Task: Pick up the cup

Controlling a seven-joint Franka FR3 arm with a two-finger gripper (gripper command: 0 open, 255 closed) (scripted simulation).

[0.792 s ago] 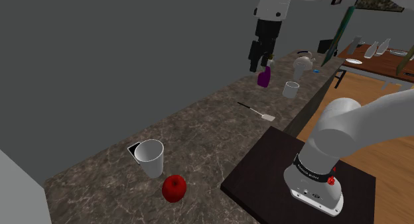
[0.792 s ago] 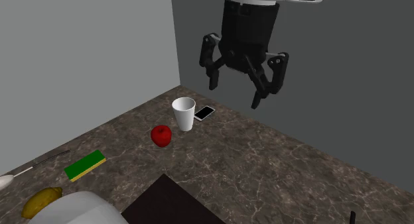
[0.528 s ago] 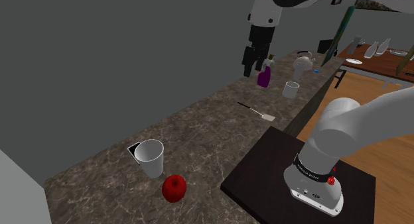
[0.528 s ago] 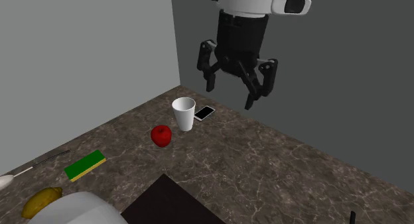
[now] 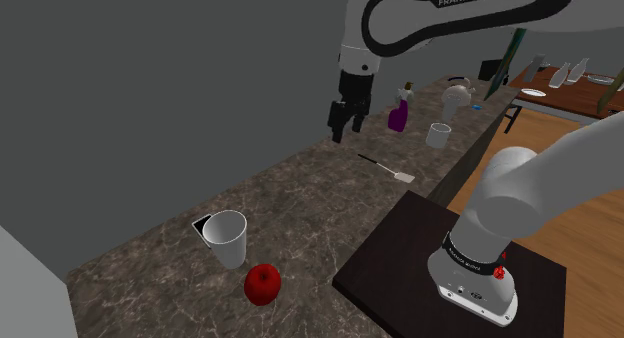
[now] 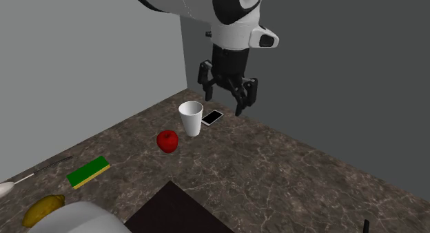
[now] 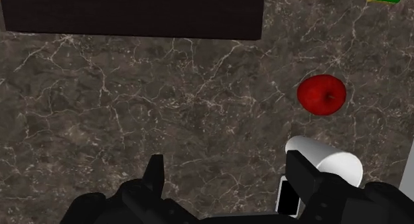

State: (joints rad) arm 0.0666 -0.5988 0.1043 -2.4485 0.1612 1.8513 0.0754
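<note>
White and plain, the cup (image 5: pixel 226 238) stands upright, mouth open, on a dark veined stone counter (image 5: pixel 300 201) near the grey wall. Touching or nearly touching the cup, on its wall side, a phone (image 6: pixel 212 117) with a dark screen lies flat. On the cup's other side, toward the counter's front edge, a red apple (image 6: pixel 167 140) sits just beside it but apart.

The black gripper (image 6: pixel 222 104) hangs in the air above the counter, higher than the cup and off to one side of it, beyond the phone in the second exterior view. Its fingers are spread wide and have hold of nothing. In the wrist view the cup (image 7: pixel 325 162) lies outside the gap between the fingers, past one of them, with only bare stone between the two.

Farther from the cup than the apple, a green and yellow sponge (image 6: pixel 88 171) lies flat, and beyond that a yellow lemon (image 6: pixel 43 209). Well away from the cup, along the counter, are a white spatula (image 5: pixel 385 167), a small white mug (image 5: pixel 437 135) and a purple spray bottle (image 5: pixel 399 113).
</note>
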